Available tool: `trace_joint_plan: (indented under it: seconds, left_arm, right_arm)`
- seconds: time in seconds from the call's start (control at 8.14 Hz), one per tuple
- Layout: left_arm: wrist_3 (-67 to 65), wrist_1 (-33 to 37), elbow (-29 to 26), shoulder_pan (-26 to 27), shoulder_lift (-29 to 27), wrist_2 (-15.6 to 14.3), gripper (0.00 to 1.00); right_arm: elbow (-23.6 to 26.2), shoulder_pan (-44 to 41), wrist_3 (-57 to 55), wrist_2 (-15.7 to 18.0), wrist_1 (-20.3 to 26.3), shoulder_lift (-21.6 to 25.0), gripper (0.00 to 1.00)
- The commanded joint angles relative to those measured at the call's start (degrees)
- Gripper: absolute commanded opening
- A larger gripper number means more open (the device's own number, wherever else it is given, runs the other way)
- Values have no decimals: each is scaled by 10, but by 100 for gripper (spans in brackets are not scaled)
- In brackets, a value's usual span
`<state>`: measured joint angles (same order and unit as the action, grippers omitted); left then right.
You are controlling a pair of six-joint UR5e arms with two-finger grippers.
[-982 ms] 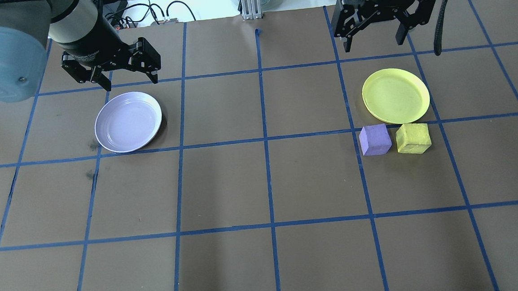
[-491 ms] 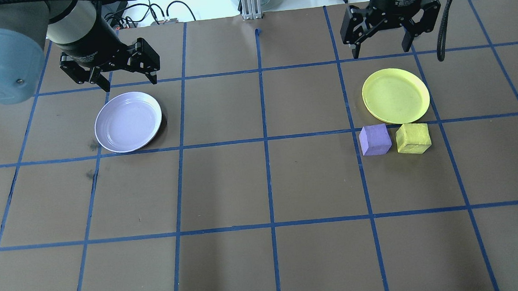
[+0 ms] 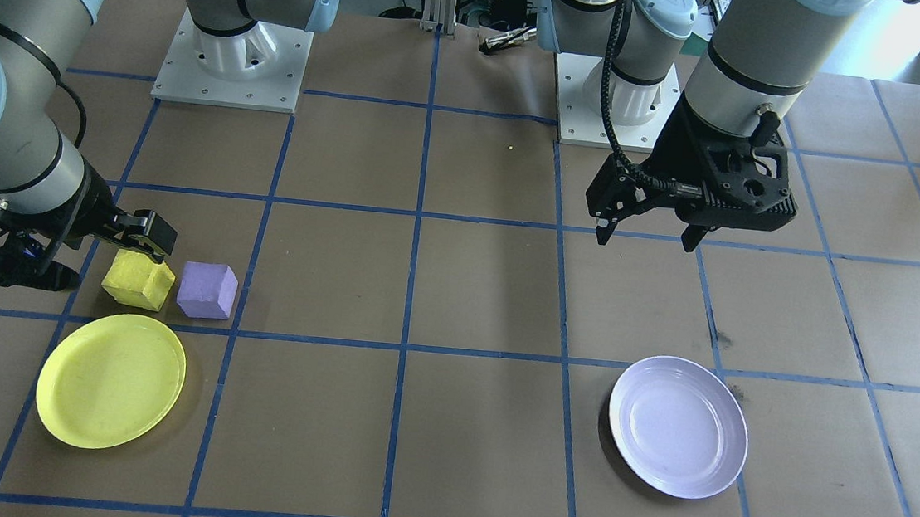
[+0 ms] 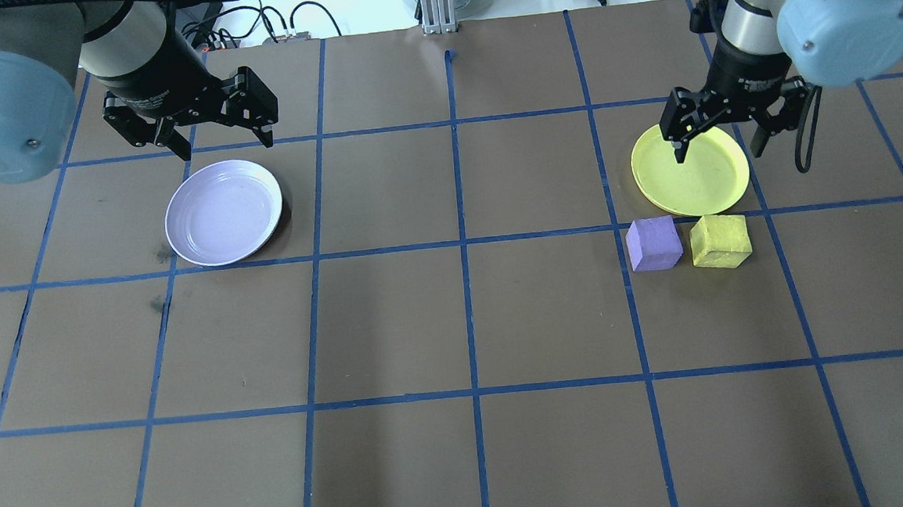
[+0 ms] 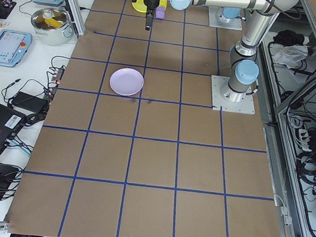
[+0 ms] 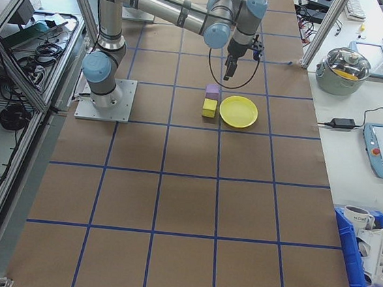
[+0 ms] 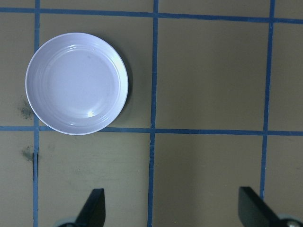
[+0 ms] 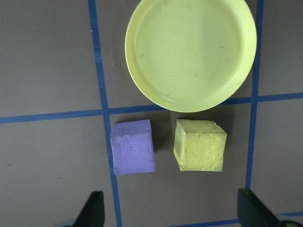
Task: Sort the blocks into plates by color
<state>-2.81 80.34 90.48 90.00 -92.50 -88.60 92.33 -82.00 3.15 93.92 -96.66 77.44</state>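
Overhead exterior: right gripper (image 4: 718,146) wide open, holding nothing, above yellow plate (image 4: 722,190). Yellow block (image 4: 720,241) beside purple block (image 4: 653,243) on worktop. Best come straight down, pinching yellow only.

My right pincer (image 3: 43,259) hides a corner of the yellow block (image 3: 137,280); both wrist views crop my fingertips (image 8: 94,208).

Yellow block (image 8: 199,145), purple block (image 8: 133,147), yellow plate (image 8: 190,52), lavender plate (image 7: 76,83), blue-gridded brown table (image 4: 393,320).
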Motion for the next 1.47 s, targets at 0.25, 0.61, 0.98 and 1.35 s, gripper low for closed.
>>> trace_joint_plan:
  seconds: [0.25,0.61,0.98,1.35]
  left_arm:
    - [0,0,0,-1,0,0,100]
    - [1,0,0,-1,0,0,100]
    - [1,0,0,-4,0,0,100]
    - [1,-1,0,-5,0,0,100]
  right_arm:
    - [170,71,4,-5,-166,-59,100]
    - [170,71,4,3,-166,-69,55]
    - [116,70,1,-3,-117,-58,26]
    - [-31,63,4,-7,-5,-110,27]
